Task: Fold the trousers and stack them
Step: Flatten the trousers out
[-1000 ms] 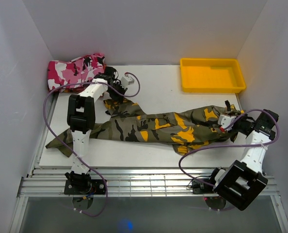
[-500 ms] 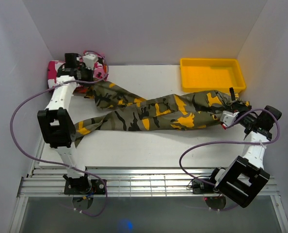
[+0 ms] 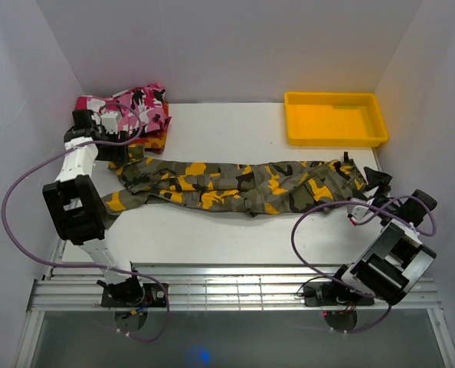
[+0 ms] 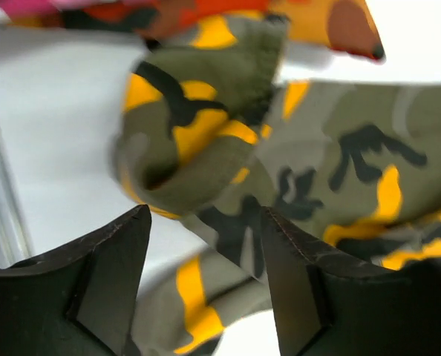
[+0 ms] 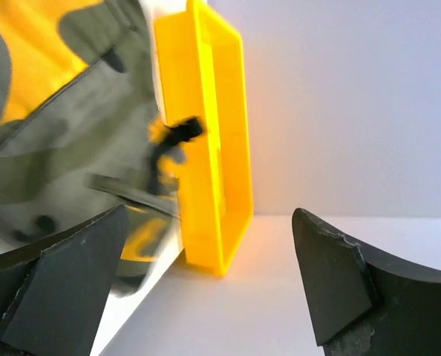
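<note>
The trousers point(image 3: 235, 184), in olive, yellow-orange and black camouflage, lie stretched left to right across the white table. My left gripper point(image 3: 119, 159) hovers at their left end, below the pink garment. In the left wrist view its jaws point(image 4: 206, 213) stand open over bunched trouser cloth point(image 4: 206, 111), not pinching it. My right gripper point(image 3: 369, 182) sits at the trousers' right end. In the right wrist view it point(image 5: 209, 215) is open and empty, with the trouser cloth point(image 5: 57, 111) off to its left.
A pink, white and black camouflage garment point(image 3: 128, 107) lies folded at the back left on a red-orange patterned one point(image 3: 157, 142) point(image 4: 324, 22). A yellow tray point(image 3: 335, 119) point(image 5: 213, 148) stands at the back right. White walls close in on both sides.
Both grippers have opened and let go of the trousers, which were held pulled between them. The cloth has dropped and lies flatter and straighter. The left gripper has moved up and to the left.
</note>
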Controlling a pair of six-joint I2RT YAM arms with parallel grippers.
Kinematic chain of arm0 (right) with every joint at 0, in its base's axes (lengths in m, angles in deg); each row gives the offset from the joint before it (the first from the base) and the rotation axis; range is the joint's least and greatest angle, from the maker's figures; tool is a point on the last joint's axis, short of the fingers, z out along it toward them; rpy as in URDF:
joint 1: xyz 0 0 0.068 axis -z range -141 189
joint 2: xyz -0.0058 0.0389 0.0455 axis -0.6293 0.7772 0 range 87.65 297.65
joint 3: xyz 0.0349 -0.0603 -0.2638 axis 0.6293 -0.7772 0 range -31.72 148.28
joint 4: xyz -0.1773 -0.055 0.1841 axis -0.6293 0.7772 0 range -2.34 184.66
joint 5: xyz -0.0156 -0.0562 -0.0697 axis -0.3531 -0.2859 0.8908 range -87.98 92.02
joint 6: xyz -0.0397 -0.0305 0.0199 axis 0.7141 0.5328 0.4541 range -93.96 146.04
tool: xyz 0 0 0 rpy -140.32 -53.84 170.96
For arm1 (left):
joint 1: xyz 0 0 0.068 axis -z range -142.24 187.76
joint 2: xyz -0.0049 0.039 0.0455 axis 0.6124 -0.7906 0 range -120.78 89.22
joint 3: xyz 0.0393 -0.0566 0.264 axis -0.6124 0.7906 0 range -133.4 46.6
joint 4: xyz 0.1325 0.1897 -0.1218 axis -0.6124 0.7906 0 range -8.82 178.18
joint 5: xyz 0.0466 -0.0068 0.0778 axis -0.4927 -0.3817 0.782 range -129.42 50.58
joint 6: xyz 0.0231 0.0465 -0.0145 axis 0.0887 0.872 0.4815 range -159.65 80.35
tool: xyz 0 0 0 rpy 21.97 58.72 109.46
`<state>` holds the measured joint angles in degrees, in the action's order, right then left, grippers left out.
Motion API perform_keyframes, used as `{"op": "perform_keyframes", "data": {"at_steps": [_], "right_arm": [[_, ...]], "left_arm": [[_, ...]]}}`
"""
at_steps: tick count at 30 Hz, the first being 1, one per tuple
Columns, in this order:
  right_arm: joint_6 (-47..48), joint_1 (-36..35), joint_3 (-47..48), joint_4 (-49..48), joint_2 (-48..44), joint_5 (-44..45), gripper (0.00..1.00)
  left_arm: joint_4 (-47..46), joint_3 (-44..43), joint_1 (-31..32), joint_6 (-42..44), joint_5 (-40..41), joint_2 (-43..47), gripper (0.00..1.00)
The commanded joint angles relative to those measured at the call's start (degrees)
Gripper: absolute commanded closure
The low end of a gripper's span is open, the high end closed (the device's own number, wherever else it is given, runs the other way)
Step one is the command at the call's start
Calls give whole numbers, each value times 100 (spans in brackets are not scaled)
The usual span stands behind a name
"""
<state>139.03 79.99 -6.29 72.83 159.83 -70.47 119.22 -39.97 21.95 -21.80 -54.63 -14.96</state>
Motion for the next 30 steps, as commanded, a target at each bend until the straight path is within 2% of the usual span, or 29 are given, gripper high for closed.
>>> {"op": "perform_keyframes", "data": {"at_steps": [1,5,6,7,9,10,11,12,13,14,15,16,17,18,21,22,23,26,29,30], "right_arm": [[2790,233,707,541,146,6,6],[2089,506,1086,604,174,445,5],[1756,506,1148,552,112,664,5],[952,506,1235,656,-45,822,5],[402,375,1829,1373,-151,1138,3],[-131,296,2147,2465,-161,1297,3],[-502,34,2472,2955,-135,1473,2],[-1054,-116,2789,3308,-99,1770,2],[-2191,-483,3410,3938,14,1956,1],[-2672,-661,3729,4301,120,2097,0],[-3129,-828,4054,4687,234,2264,4],[-3430,-1169,4710,5152,592,2318,5],[-3746,-1329,5030,6114,821,2431,5],[-3941,-1479,5312,6489,1050,2502,5],[-4680,-1980,6550,7650,2218,2933,7],[-4785,-2051,6971,7984,2935,2942,10],[-5030,-2060,7880,8639,3316,2968,11],[-5707,-2104,9107,8989,4364,3379,12],[-5569,-2315,8910,8875,4410,4073,11],[-5655,-2367,8544,8709,4357,4198,11]], "left_arm": [[229,201,-9,298,-614,924,27],[563,456,-27,561,-940,1364,26],[634,526,-18,666,-1071,1461,26],[913,614,-18,1024,-1264,1540,26],[1309,641,-1,1404,-1906,1594,26],[1772,641,121,1841,-2090,1576,26],[1951,658,227,1993,-2275,1515,27],[2231,667,384,2143,-2338,1523,27],[2243,702,812,2248,-2382,1567,28],[2173,842,1052,2154,-2443,1646,28],[1807,921,1533,1961,-2444,1803,27],[1655,939,1877,1803,-2426,1822,27],[1532,835,2080,1505,-2400,1796,27],[1392,712,2300,1372,-2417,1613,27],[1547,97,2346,1055,-2733,973,28],[1592,-26,2337,1011,-2716,874,28],[1592,-79,2320,958,-2699,830,29],[1198,288,2179,616,-2567,1083,28],[1065,675,1933,509,-2392,1347,27],[1056,746,1794,527,-2365,1391,27]]}}
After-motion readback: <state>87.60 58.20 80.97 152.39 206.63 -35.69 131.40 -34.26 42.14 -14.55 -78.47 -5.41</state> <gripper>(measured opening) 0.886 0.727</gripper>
